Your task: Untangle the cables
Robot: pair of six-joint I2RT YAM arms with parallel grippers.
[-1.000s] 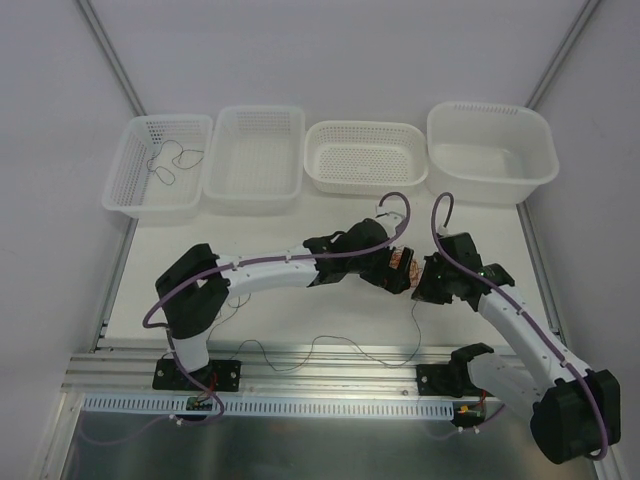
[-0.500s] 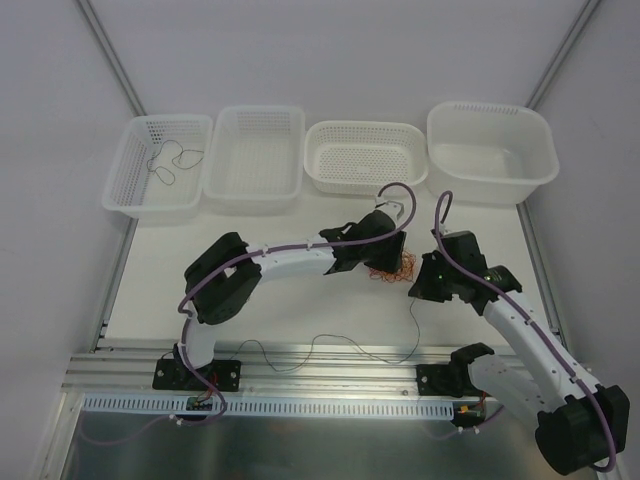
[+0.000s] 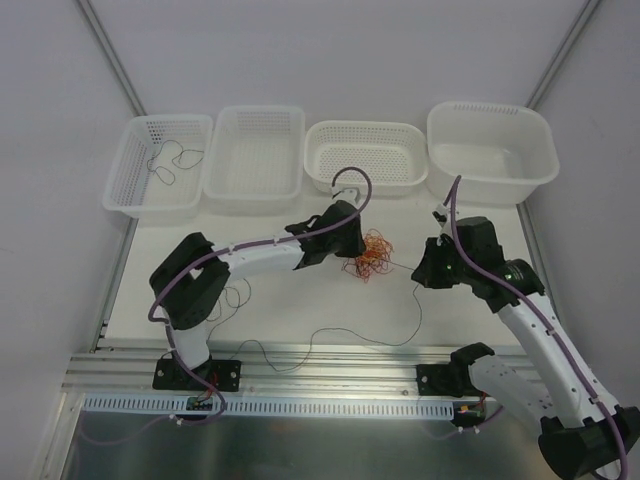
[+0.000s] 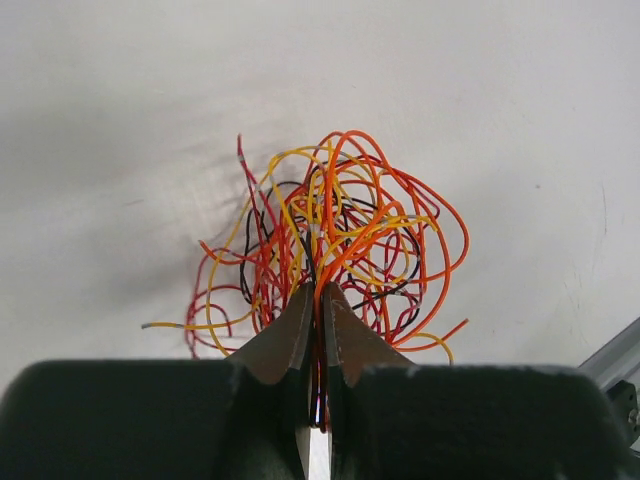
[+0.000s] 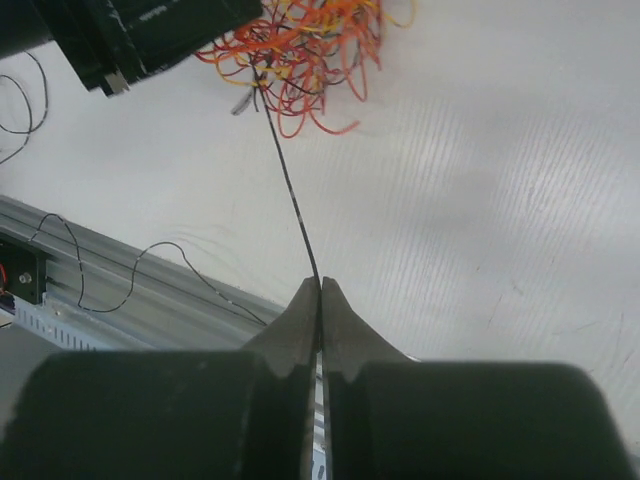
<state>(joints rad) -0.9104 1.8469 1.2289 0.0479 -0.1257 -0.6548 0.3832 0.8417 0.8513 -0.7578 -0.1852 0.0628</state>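
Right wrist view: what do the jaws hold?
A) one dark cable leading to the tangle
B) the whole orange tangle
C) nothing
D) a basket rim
A: the jaws meet on one dark cable that runs straight to the coloured tangle.

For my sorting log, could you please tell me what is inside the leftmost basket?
A thin dark cable, looped, in the leftmost basket; its near wall may hide some floor.

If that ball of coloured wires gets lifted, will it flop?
Likely floppy: the wire ball is loose thin loops. Probably light, lifting as one clump, since strands interlock. The dark wire from the right hand runs taut, so it may snag.
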